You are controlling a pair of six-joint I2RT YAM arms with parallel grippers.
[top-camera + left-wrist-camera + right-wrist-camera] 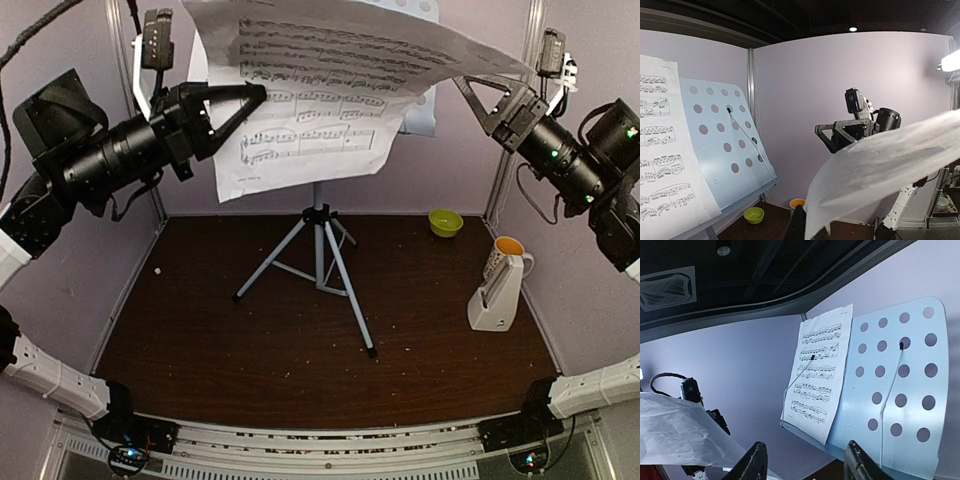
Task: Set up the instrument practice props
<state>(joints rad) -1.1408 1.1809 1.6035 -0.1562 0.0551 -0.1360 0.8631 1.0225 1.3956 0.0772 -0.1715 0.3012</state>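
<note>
— Where is the music stand [320, 255], and what's near it?
— Its tripod stands in the middle of the table [200, 340], toward the back. Well off to the right are a yellow-green bowl [446, 222] by the back wall and a white mug [511, 248]. The metronome [497, 295] stands upright just in front of the mug.
— Anything in the way?
— The loose page [350, 35]. It hangs in the air across the top of the stand. From overhead it hides much of the desk [900, 385], and from the left wrist camera it hides part of the right arm [875, 120].
— Who has it?
— The left gripper [255, 95] is clamped on its edge. The right gripper [808, 460] has its fingers apart with nothing between them, and the page is off to its side.
— Counts?
— Two pages: the loose one and the page on the desk [300, 135], which rests on the left half as seen from overhead, under a wire holder [797, 375]. A second wire lies over the bare half. One stand, one metronome, one bowl, one mug, two arms.
</note>
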